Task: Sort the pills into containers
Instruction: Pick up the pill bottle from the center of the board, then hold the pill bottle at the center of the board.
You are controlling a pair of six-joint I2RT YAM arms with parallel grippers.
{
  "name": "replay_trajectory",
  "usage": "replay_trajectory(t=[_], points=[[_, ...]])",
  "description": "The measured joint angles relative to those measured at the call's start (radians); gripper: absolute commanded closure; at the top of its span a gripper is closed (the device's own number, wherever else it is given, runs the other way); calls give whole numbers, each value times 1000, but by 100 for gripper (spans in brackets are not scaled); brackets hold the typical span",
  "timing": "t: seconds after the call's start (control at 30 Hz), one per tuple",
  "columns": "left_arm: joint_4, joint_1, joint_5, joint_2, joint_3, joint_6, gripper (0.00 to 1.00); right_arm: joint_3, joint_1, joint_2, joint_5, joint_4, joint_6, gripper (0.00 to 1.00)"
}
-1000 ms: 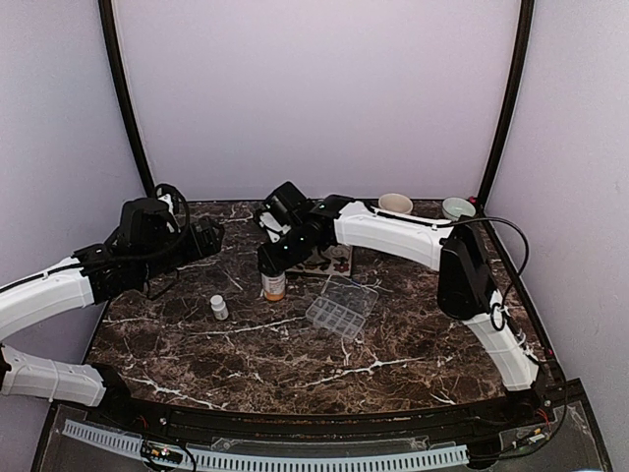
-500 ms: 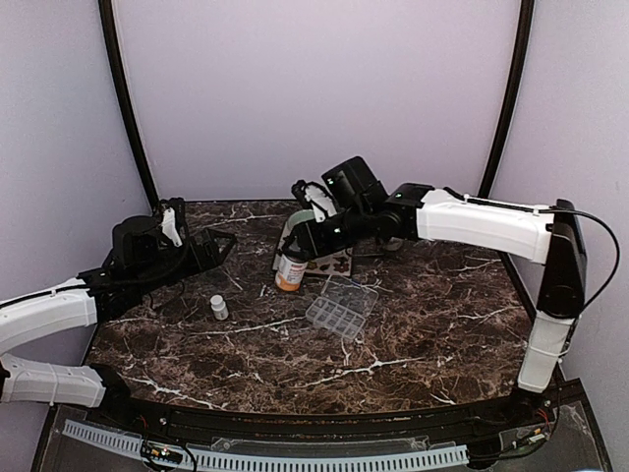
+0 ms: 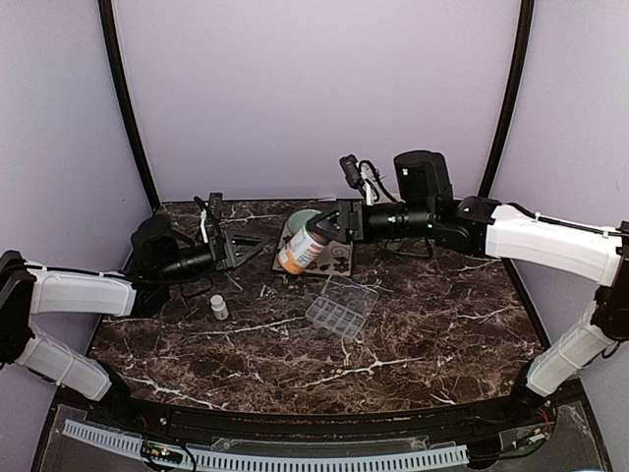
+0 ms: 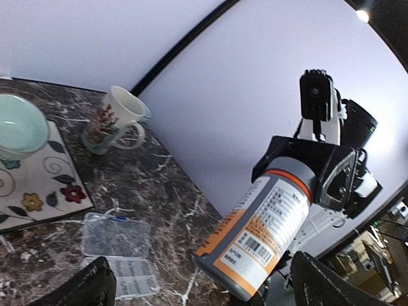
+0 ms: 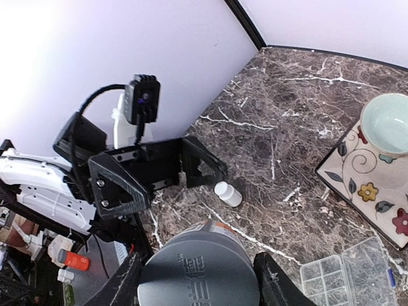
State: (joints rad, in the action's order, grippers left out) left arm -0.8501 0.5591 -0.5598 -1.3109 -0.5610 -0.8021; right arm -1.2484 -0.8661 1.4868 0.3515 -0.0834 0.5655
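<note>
The pill box [image 3: 341,307] lies flat on the marble table [image 3: 432,334], right of centre, with its clear lid swung open on the far side. Its long axis runs across the table, slanting slightly nearer toward your right. You can make out the square compartments [image 4: 131,279] in two rows, but no pills in any view: they are too small to resolve through the clear plastic.

Your right gripper [image 3: 322,228] is clamped on the grey cap of the orange bottle [image 3: 300,252], held tilted above the floral mat [image 3: 336,262], base pointing down toward the left arm. The bottle partly hides the teal bowl [image 3: 298,217]. Your left gripper [image 3: 246,246] faces the bottle with jaws spread wide, grasping nothing. A small white bottle [image 3: 218,307] stands upright near it.
</note>
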Motion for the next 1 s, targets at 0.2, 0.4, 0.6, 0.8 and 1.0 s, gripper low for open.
replay_trajectory(t=[0.2, 0.4, 0.6, 0.8, 1.0], points=[[-232, 0, -177, -119, -3, -121, 1, 33, 10, -26, 37, 86, 47, 88], [-386, 0, -255, -169, -32, -207, 1, 52, 12, -26, 72, 133, 90, 88], [-452, 0, -302, -200, -53, -252, 1, 56, 14, -24, 102, 183, 126, 88], [-495, 0, -323, -207, -54, -278, 1, 56, 17, -12, 125, 235, 156, 88], [-533, 6, -340, -237, -63, -302, 1, 58, 18, 16, 140, 278, 183, 88]])
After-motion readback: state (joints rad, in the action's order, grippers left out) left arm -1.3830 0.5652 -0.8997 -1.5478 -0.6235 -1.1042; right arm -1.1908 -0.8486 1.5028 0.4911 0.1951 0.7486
